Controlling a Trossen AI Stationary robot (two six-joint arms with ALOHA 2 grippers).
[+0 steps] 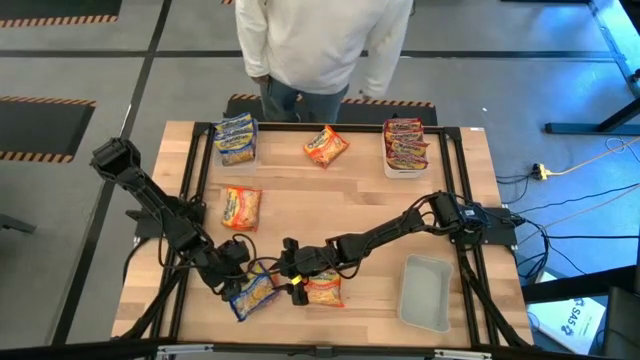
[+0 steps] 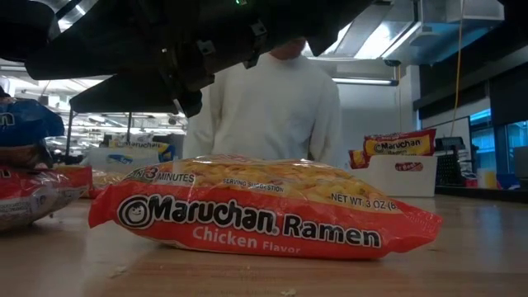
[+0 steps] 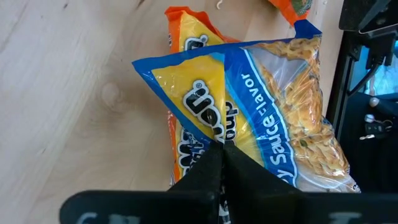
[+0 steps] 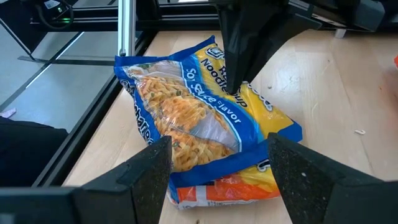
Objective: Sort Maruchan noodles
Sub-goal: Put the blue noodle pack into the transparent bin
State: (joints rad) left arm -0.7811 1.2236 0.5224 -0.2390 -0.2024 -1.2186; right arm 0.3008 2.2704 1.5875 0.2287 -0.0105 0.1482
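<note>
My left gripper [image 1: 238, 278] is shut on a blue-and-yellow noodle packet [image 1: 252, 295] near the table's near-left edge. An orange packet [image 3: 180, 155] lies under the blue one. My right gripper [image 4: 219, 140] is open, facing the blue packet [image 4: 186, 106] from the right. Its fingers stand on either side of the packet's right end, and I see no touch. Another orange chicken-flavour packet [image 2: 264, 210] lies flat on the table beside the right gripper [image 1: 292, 272]. My left gripper [image 3: 222, 149] pinches the blue packet's yellow printed part [image 3: 239, 134] between its two fingers [image 4: 239, 74], which slant down onto it from the table's left. The packet is tilted, and its lower side rests on the orange packet [image 4: 211, 193] beneath it.
At the far edge stand a tub of blue packets [image 1: 236, 140] and a tub of red packets [image 1: 405, 147], with a loose orange packet [image 1: 325, 147] between them. Another orange packet [image 1: 241, 208] lies mid-left. An empty clear tub [image 1: 425, 292] sits near-right. A person [image 1: 320, 45] stands beyond the far edge.
</note>
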